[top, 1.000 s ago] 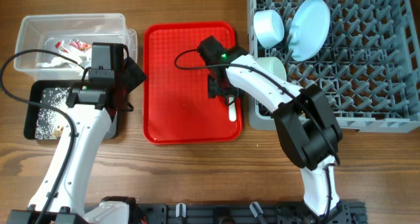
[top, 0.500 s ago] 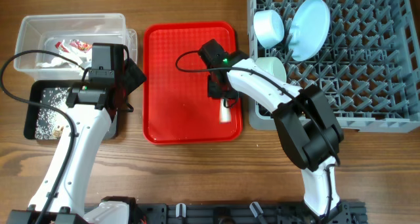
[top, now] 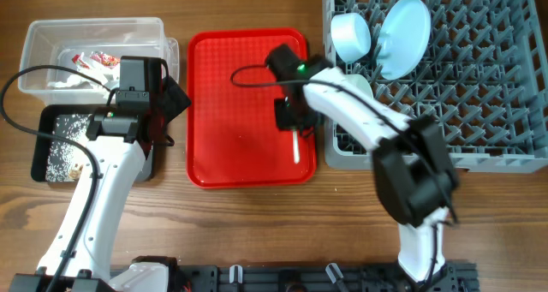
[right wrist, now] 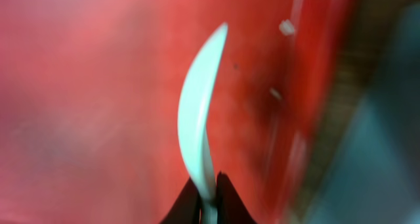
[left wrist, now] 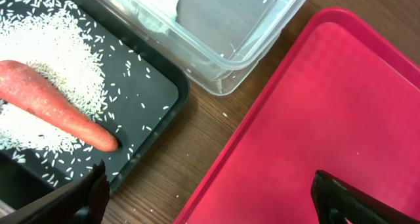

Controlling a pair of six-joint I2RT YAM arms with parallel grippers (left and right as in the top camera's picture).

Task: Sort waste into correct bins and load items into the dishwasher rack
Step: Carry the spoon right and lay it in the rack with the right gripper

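One white spoon (right wrist: pixel 199 106) is pinched in the right jaws over one red tray (top: pixel 231 95); the left jaws are spread wide.

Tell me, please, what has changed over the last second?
The right gripper has pinched the white plastic spoon and tipped it on edge over the red tray, while its arm rose a little. The left gripper, open, and the dishes in the rack stayed put.
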